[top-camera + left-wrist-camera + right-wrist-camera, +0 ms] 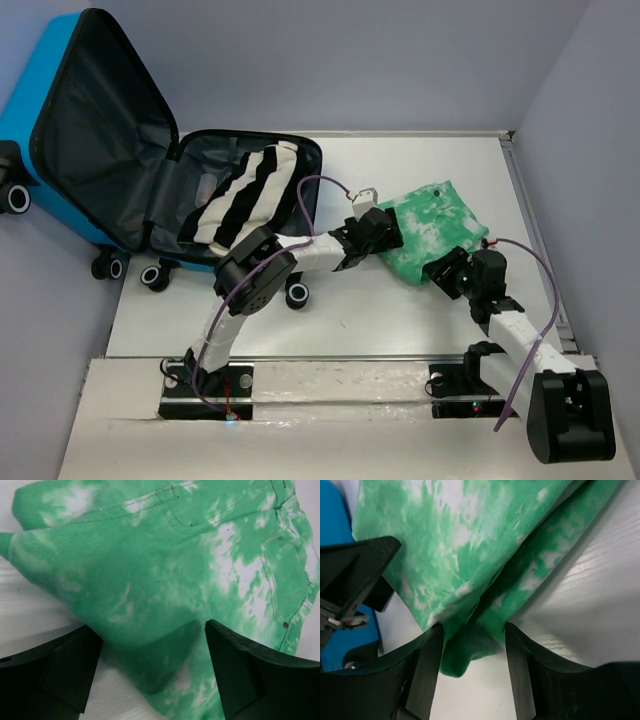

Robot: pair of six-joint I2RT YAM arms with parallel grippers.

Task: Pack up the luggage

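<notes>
Straddling green jeans (165, 565), left tool (151, 627), right tool (472, 626) (possibly pinching)

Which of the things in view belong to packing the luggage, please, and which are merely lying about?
Part of the job: the open luggage; the striped garment inside it; the green tie-dyed garment on the table, not yet packed.
Not part of it: only the table itself and the arms' purple cables.
</notes>
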